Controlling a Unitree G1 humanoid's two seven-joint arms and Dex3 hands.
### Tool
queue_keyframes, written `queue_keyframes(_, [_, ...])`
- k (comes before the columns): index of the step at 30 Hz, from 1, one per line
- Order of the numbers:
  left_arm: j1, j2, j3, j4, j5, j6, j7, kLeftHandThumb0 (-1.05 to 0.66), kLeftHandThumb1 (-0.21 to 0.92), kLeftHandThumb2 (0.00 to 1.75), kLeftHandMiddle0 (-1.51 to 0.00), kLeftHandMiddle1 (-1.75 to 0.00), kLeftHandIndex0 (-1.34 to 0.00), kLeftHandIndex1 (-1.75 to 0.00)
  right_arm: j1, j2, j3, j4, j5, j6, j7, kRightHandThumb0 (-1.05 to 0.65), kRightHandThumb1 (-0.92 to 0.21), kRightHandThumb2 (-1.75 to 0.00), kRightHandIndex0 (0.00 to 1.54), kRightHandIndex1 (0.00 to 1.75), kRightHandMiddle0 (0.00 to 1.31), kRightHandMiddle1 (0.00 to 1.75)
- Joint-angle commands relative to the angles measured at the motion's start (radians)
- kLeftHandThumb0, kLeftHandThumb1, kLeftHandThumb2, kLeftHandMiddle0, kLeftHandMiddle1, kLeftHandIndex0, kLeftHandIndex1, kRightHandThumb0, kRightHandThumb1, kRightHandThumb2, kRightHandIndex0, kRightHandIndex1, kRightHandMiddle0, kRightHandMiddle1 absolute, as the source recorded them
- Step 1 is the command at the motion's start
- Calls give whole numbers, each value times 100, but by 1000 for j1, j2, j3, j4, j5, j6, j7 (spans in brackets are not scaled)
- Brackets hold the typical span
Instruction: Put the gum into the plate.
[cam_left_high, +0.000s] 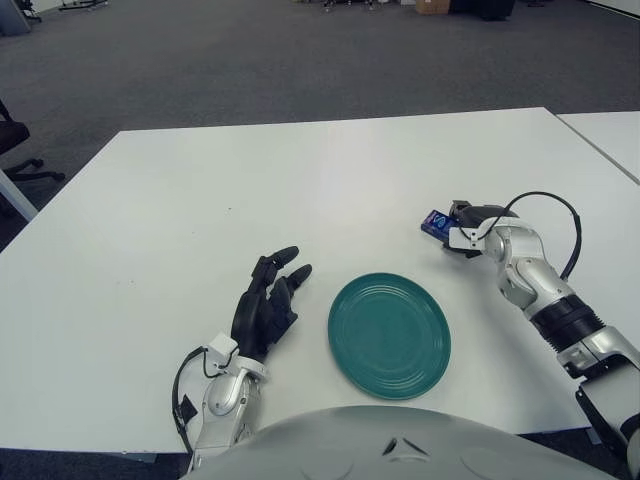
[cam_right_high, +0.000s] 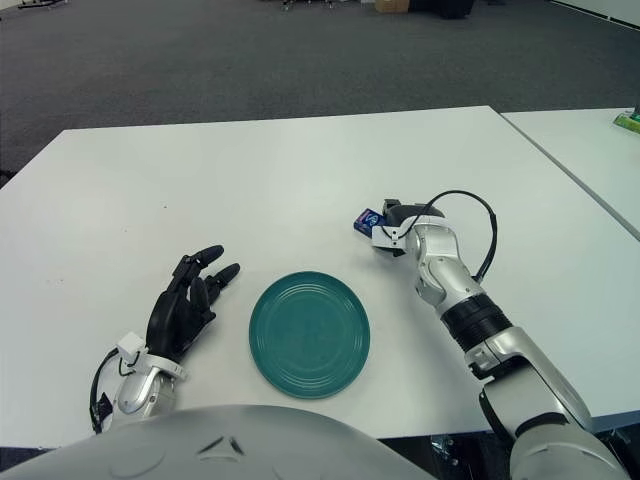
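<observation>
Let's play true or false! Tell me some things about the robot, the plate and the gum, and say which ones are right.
1. The gum is inside the plate. False: it lies past the plate's far right side.
2. The right robot hand holds the gum. False: it has yet to close on it.
3. The plate is red. False: it is green.
4. The left robot hand holds nothing, with fingers spread, left of the plate. True.
5. Nothing lies in the plate. True.
</observation>
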Motion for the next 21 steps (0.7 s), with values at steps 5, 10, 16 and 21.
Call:
queue_keyframes(5, [11,3,-1,2,16,17,7,-83,92,89,-46,-46,-17,-95,70,11,23,32,1,23,46,-90,-92,-44,1,163,0,109])
queue_keyframes(10, [16,-2,-4,-2,20,17,10,-83,92,89,-47,-46,-18,-95,74,5,25,35,-3,25,56,-90,-92,-43,0,172,0,114])
queue_keyframes(16, [20,-5,-4,-3,15,20,7,-83,92,88,-46,-44,-18,-96,77,2,24,60,-1,19,47,-91,-92,-45,0,174,0,114])
queue_keyframes(21, [24,-7,-6,-3,16,19,6,-83,92,89,-46,-43,-19,-96,78,0,24,67,-4,25,52,-92,-92,-47,0,169,0,112])
